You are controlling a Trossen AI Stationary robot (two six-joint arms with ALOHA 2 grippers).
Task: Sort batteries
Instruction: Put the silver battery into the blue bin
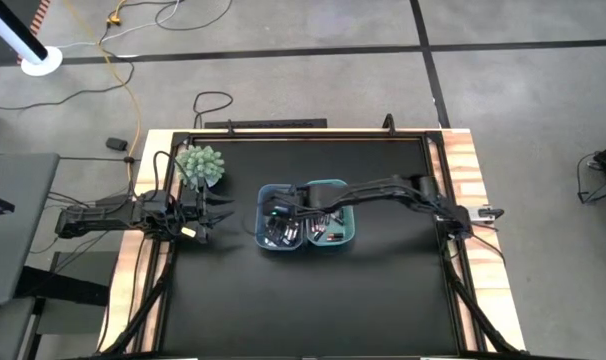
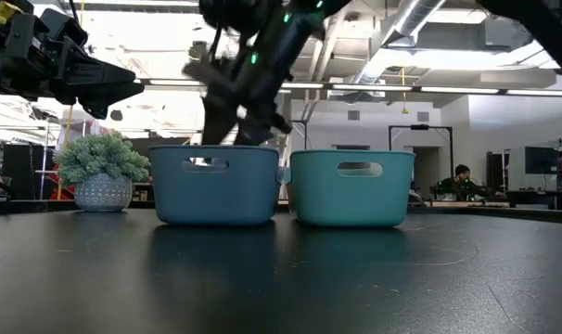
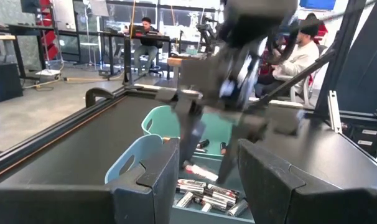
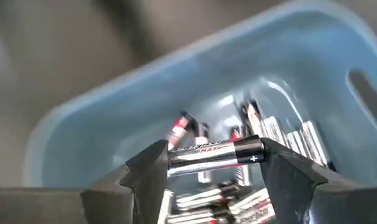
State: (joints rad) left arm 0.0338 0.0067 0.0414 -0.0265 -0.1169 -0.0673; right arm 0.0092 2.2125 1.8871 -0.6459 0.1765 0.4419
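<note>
Silvery battery [image 4: 214, 154] with dark end; blue bin [image 2: 216, 185], teal bin [image 2: 351, 187].

Two bins sit side by side, touching, at the middle of the table [image 1: 383, 290]: the left bin [image 1: 279, 232] and the right bin [image 1: 335, 232]. Batteries [image 3: 204, 194] lie in the left bin; others apparently lie in the right. A potted plant [image 1: 201, 166] stands left of and behind the left bin.

From the right wrist view I can read "MAX" in red along the side of the battery [image 4: 214, 155] clamped between my right claw's [image 4: 214, 163] fingers, with a white plus sign on its dark end. Other printing is too blurred.
</note>
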